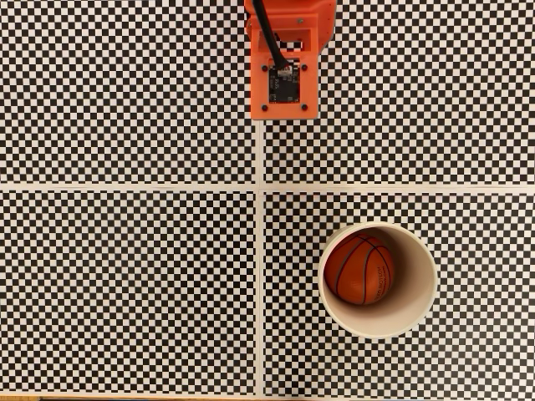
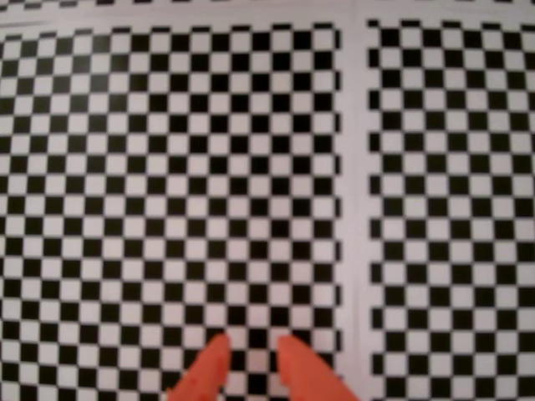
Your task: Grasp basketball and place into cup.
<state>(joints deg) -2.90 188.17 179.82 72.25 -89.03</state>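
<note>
gripper point(image 2: 251, 344): entering from bottom edge, two orange fingertips point(image 2: 209, 368) showing, blurred
jaws: standing slightly apart, narrow gap between the tips, nothing sitting in the gap
surface: black-and-white checkerboard sheets point(image 2: 167, 167) lying flat under the tips, filling the frame
seam: pale strip point(image 2: 353, 209) running top to bottom right of centre, splitting the checker pattern in two panels
second strip point(image 2: 167, 18): running across near the top edge
tip position: hovering over left panel, just beside the vertical strip
</note>
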